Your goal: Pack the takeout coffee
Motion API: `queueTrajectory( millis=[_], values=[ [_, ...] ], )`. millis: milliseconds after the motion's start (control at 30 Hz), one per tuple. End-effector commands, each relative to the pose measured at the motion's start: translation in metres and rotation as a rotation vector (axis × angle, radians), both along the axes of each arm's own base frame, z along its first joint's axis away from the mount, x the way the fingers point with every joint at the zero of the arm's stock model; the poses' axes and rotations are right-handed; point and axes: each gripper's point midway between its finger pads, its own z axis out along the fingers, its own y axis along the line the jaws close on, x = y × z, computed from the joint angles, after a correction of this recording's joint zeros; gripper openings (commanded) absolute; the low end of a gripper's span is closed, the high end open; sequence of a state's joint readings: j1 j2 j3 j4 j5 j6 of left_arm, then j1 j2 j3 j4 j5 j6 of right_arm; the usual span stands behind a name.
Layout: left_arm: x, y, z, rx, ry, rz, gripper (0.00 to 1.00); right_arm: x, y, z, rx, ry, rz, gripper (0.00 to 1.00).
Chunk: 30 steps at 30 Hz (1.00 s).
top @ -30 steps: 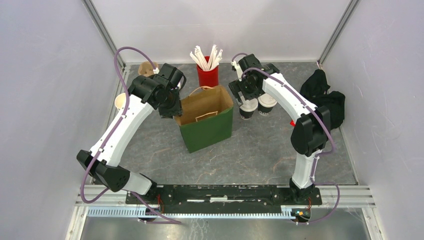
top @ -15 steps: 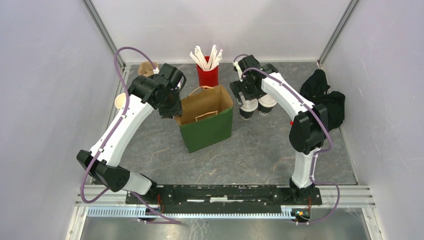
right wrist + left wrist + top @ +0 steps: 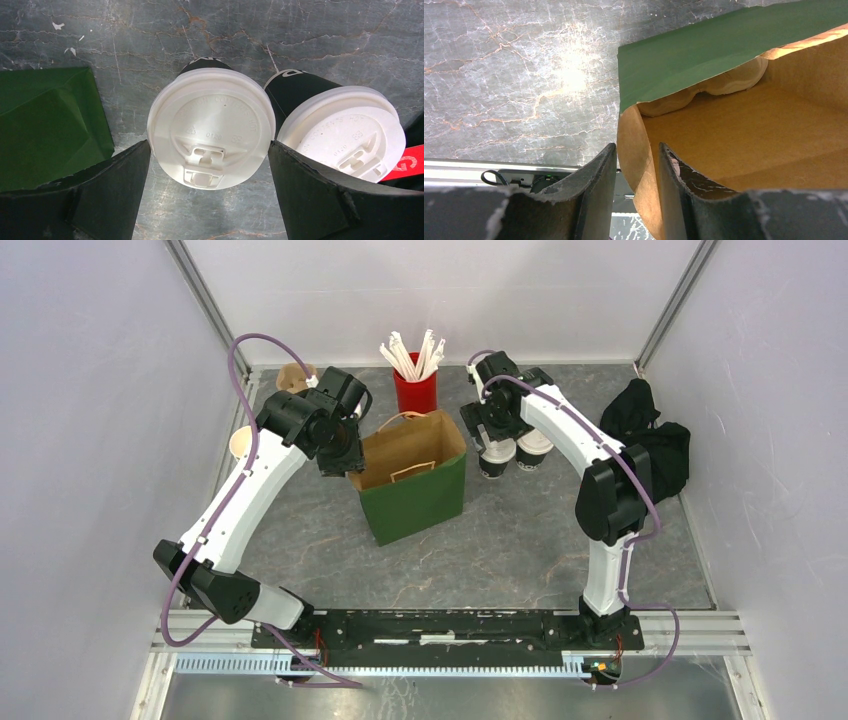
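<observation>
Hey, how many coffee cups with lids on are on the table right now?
2. One lidded cup stands between the right end effector's open fingers, nearest the green bag; the other cup stands just beside it, farther from the bag.

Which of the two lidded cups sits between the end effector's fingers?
The lidded cup nearer the green bag; it sits between the right end effector's open fingers, while its twin stands outside them.
</observation>
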<state>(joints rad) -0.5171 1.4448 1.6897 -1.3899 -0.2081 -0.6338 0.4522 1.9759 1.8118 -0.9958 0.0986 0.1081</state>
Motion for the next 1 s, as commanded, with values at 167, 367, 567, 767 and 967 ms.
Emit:
queueTrajectory(
  millis=[167,367,567,767,967],
  values=[
    [0.005,0.004,0.005,0.019,-0.022,-0.027,0.44,0.014,0.001,0.008,0.013,-0.042,-0.022,0.94],
    [0.007,0.004,0.006,0.022,-0.023,-0.031,0.44,0.014,-0.001,0.004,0.004,-0.04,-0.021,0.9],
    [0.006,0.005,0.011,0.02,-0.028,-0.028,0.51,0.013,0.004,0.016,0.04,-0.066,-0.002,0.77],
    [0.005,0.006,0.016,0.01,-0.042,-0.022,0.55,0.005,0.01,0.045,0.124,-0.137,0.021,0.72],
    [0.001,0.006,0.013,0.002,-0.033,-0.025,0.55,-0.006,0.011,0.065,0.173,-0.197,0.061,0.7]
  ],
)
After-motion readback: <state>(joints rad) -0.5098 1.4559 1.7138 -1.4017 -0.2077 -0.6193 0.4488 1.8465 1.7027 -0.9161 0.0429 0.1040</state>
